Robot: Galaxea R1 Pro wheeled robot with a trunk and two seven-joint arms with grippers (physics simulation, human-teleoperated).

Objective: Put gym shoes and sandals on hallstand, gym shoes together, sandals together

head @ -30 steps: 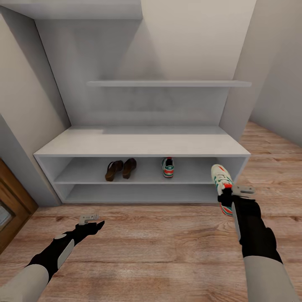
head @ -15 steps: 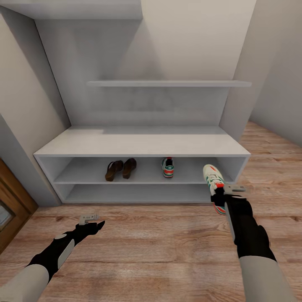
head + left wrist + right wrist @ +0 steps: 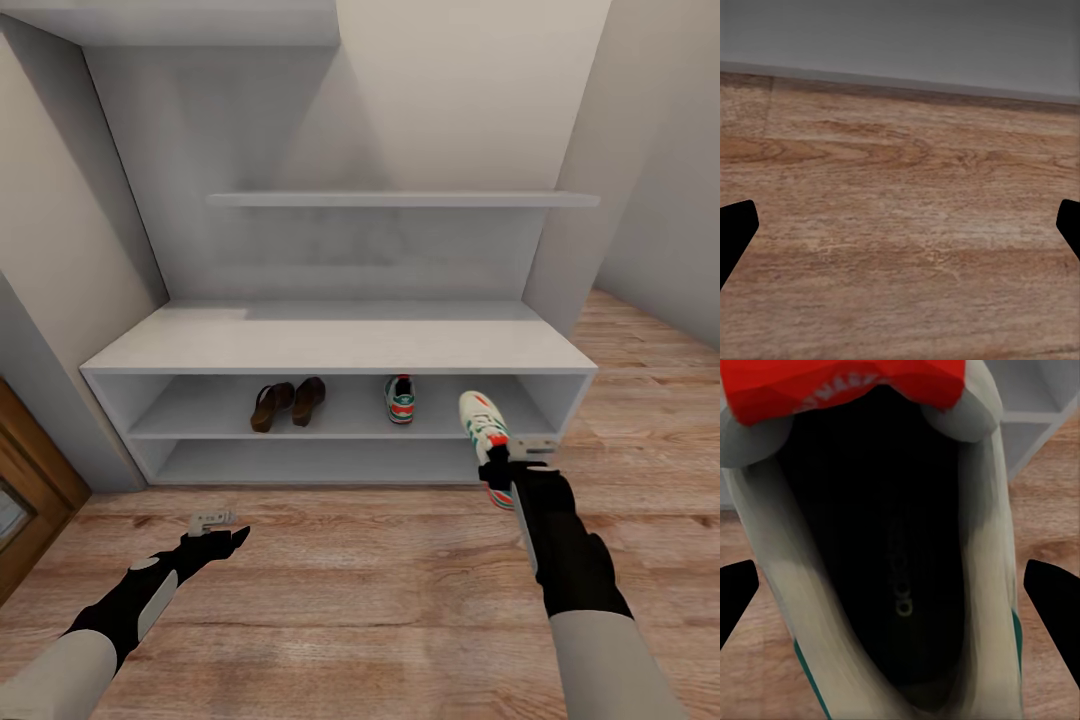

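Carrying the second gym shoe (image 3: 484, 428) clamped toe-forward, the right claw (image 3: 497, 466) nears its shelved mate (image 3: 400, 398) for pairing; left claw (image 3: 222, 526) hangs spread, empty.

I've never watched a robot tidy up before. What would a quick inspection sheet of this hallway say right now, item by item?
Surface: wood plank floor; no shoes lying on it in the head view.
Job's things: two brown sandals side by side on the upper shelf of the white shoe rack; one sneaker on the same shelf, apart from the sandals; second sneaker held in the air before the rack's right end.
Clutter: nothing seen.
Grippers: right gripper shut on the second sneaker; left gripper open, empty, above the floor.
Cables: nothing seen.
Surroundings: pale walls, a wall shelf above the rack, a brown door at left.
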